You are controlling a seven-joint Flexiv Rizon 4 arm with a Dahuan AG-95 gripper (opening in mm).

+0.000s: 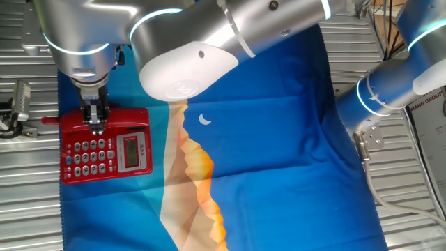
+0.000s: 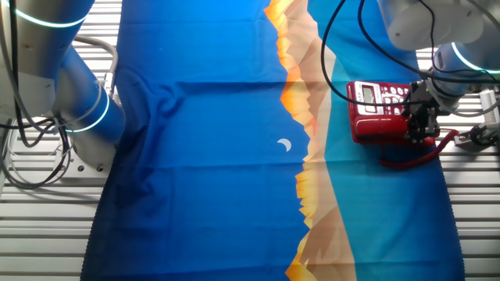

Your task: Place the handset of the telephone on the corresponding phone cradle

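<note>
At the cloth's edge, placement: the long narrow glossy red plastic handset (image 1: 104,116) lies along the recessed phone cradle (image 1: 136,116) at the top edge of the red plastic desk telephone (image 1: 106,145), at about 9 o'clock in one fixed view and about 3 o'clock in the other.
Handset seating: it appears to sit level in the strip, parallel to the base edge; whether both rounded ends are fully sunk cannot be told.
Fingers: the black two-finger gripper (image 1: 95,125) stands upright over the handset's middle, fingers close together about the receiver; contact is likely, but the pictures are too small to tell whether it is clamped or already let go.
Cord: a thin red cord (image 2: 418,160) loops off the base toward 5 o'clock in the other fixed view, slack on the cloth.
Step in hand, judged: seating and release. Opening the fingers evenly and lifting straight up should avoid dragging the receiver out; a sideways pull could tip it or shift the light base.
Cradle contents: the handset only.
Base: grey keypad buttons (image 1: 88,155) and a small grey-green display (image 1: 130,151) sit uncovered at 6 o'clock of the cradle.
Surroundings: the telephone rests on a blue printed cloth (image 1: 279,160) over a ribbed metal table (image 1: 28,209).
</note>
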